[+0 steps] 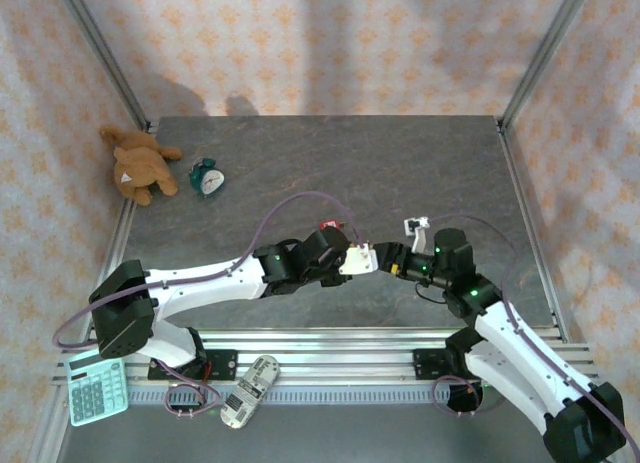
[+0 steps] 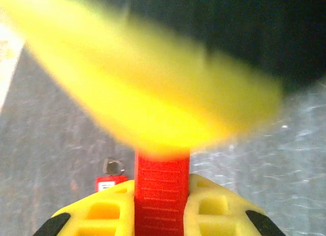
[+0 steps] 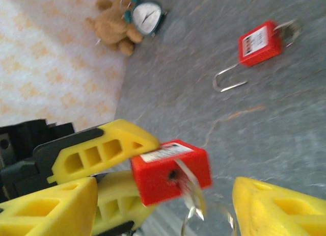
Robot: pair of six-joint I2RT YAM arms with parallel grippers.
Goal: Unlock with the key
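One padlock (image 3: 170,169) of two clamped in left end effector (image 2: 162,189) — right end effector (image 3: 165,208) apart.

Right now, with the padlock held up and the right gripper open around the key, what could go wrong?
1. The key seems to sit loosely in the padlock, and the open right gripper is not touching it; it could drop out.
2. The left gripper pinches the padlock by its sides; turning the key could twist it loose.
3. The grippers sit nose to nose; a misaligned close could hit a finger.
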